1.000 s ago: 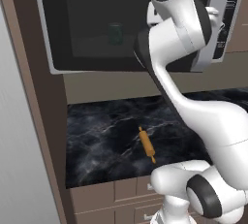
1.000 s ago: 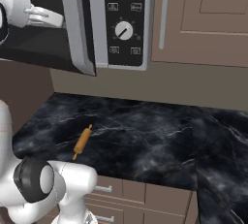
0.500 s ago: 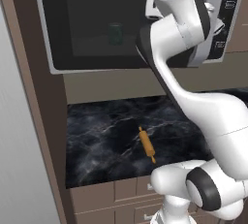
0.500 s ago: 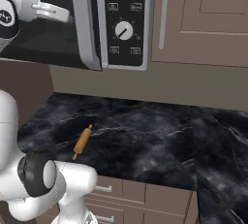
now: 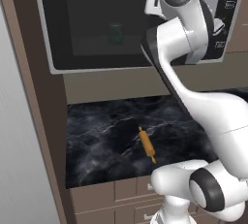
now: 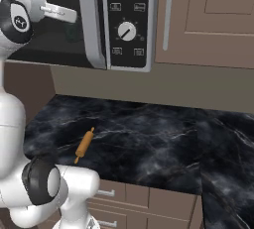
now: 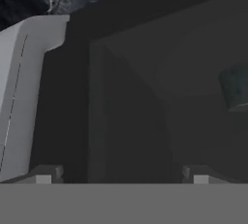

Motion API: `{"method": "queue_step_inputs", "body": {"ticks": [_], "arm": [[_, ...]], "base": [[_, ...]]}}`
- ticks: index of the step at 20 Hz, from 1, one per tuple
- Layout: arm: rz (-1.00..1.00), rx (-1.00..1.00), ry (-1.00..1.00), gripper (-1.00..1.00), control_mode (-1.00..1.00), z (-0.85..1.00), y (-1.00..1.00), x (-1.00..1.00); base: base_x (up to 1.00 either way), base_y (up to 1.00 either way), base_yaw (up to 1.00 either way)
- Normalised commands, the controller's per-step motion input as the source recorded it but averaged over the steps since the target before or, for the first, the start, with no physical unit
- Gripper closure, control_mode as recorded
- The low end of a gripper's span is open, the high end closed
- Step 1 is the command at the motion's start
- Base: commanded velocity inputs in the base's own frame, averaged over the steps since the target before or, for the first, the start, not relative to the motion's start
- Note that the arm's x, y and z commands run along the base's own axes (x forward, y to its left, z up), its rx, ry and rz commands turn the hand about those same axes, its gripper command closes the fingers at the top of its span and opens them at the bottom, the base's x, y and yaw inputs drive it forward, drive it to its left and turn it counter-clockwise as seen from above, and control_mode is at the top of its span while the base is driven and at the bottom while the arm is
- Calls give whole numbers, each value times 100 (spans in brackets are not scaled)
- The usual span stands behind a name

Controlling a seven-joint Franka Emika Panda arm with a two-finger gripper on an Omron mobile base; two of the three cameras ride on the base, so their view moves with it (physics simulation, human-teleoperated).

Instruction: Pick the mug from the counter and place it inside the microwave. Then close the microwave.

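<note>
Mug (image 5: 115, 34) sits inside the microwave (image 6: 94, 29), dim green behind the dark-glass door (image 5: 97, 19); in the hand view it shows faintly at the right edge (image 7: 235, 88), well apart from the finger tips. So the pick and the placement read as done. The counter (image 6: 163, 143) carries only the orange rolling pin (image 5: 147, 143), lying near the front edge, left of centre in the right base view (image 6: 84, 144).

Door status: in the left base view the door face lies across the cavity with the mug seen through the glass. In the right base view its grey edge stands just beside the control panel (image 6: 128, 22). Whether it is fully latched or a little ajar, I cannot tell. Judgement: closing is in hand or nearly finished; what is left is at most a final push and a check that the door sits flush.

Gripper (image 7: 121, 173): the two tips are spread wide with nothing between them, so it is empty-handed, pointing at the door glass. In the right base view the hand (image 6: 58, 12) is raised at door height, near the glass; contact cannot be confirmed.

Writing: none legible. The panel has a dial (image 6: 127, 31) and small button icons, too small to read. A logo shows on the arm's black joint cap.
</note>
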Motion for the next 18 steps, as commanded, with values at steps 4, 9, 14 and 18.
{"method": "queue_step_inputs", "body": {"ticks": [4, 9, 14, 18], "arm": [[15, 2, -9, -100, -100, 0, 0, 18], [15, 0, -8, -100, -100, 0, 0, 30], [15, 0, -7, -100, -100, 0, 0, 43], [14, 0, -4, -100, -100, 0, 0, 44]], "base": [[0, 0, 0], [0, 0, 0], [0, 0, 0], [0, 0, 0]]}}
